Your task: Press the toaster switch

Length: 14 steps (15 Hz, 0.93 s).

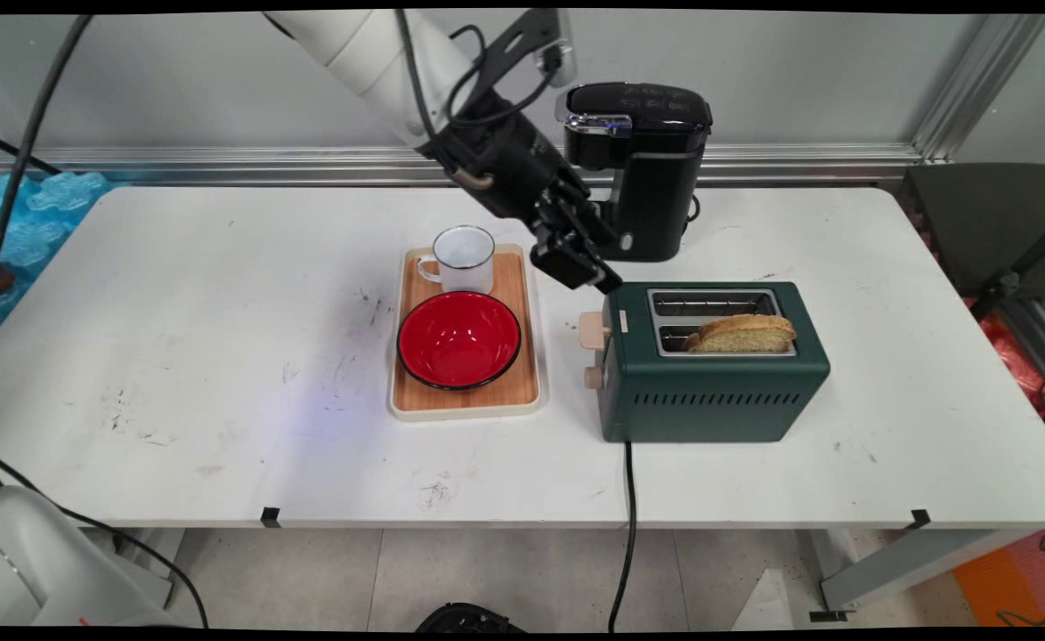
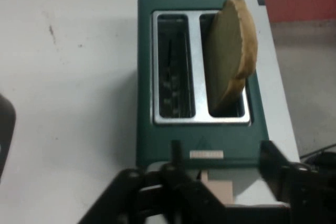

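Above toaster (image 1: 709,365) lever end | tool (image 1: 587,267) angled down-right | fingers spread, holding nothing | bread (image 1: 743,333) in slot

A white desk (image 1: 220,356), scuffed with dark marks, carries three things directly. Near its middle lies a wooden tray (image 1: 527,356) with a pale rim. Just to the tray's right stands a dark green toaster (image 1: 709,392), its black cord (image 1: 627,481) running over the near edge. Behind the toaster, at the far edge, stands a black coffee machine (image 1: 652,178).
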Motion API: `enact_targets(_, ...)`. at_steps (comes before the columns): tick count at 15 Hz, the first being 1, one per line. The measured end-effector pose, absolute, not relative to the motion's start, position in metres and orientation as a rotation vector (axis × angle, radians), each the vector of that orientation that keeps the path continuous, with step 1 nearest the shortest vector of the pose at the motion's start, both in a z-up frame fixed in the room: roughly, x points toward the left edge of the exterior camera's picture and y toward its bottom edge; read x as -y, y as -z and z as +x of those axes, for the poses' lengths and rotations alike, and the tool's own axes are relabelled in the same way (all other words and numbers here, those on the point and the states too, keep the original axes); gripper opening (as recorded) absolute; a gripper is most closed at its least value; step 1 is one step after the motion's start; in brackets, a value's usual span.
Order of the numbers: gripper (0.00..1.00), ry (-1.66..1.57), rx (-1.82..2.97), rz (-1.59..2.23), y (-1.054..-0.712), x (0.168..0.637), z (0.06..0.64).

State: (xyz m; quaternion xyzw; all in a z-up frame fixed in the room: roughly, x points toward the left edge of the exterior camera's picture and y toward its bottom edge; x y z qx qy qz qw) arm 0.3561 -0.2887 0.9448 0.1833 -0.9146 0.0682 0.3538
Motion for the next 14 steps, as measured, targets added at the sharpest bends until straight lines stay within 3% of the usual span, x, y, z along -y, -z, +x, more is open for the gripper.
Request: enact_targets(14, 0.0, -0.231, 2.448, 0.395, -0.943, 0.289, 0.349)
